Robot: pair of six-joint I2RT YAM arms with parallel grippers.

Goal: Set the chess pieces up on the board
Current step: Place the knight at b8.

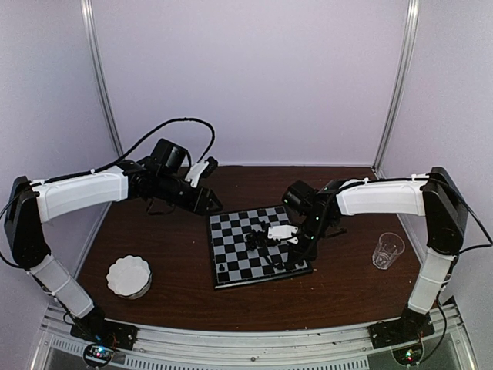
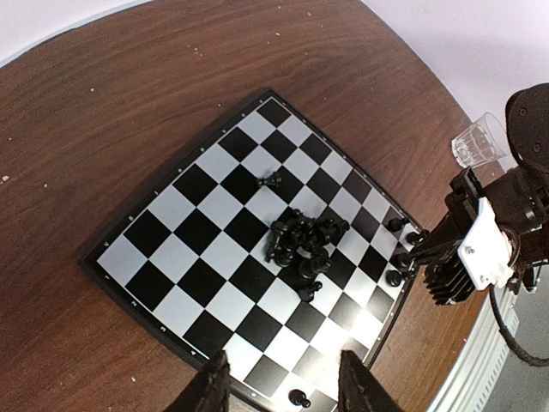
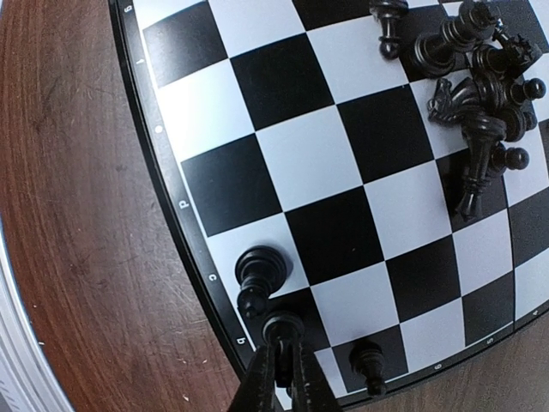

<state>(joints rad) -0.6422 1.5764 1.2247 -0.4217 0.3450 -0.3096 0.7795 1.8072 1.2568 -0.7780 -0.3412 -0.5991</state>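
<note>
Black chess pieces lie heaped on the board, dish apart.

We see a robotics lab cell: plain pale panels in metal posts box in the brown table, and the left arm and right arm bolt to an aluminium rail along its near edge.

A dark brown wooden table fills the view from above. A round white scalloped dish sits on it at eight o'clock, near the front edge. A clear drinking glass stands upright at three o'clock. Pale lilac walls enclose the table.
</note>
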